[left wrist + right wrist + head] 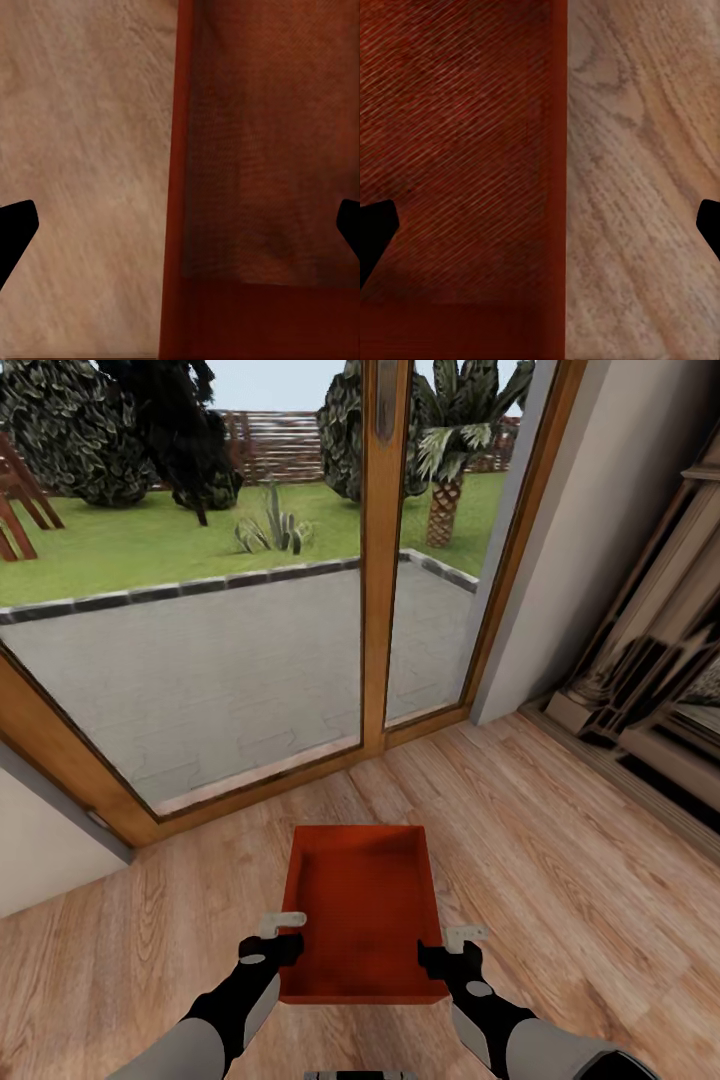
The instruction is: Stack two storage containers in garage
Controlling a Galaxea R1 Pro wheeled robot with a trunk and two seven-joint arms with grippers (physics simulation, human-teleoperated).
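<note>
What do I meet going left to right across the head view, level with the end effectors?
Wood-plank floor → left end effector → storage container → right end effector → more wood-plank floor.

Left pincer (283, 925) and right pincer (464, 938) forward, low, jaws spread wide

One orange-red storage container (362, 905). Two grippers, left (282, 932) and right (452, 945). Two glass door panes, one wooden post (376, 560) between. Outside: one palm (447, 460), one cactus clump (272, 525).
</note>
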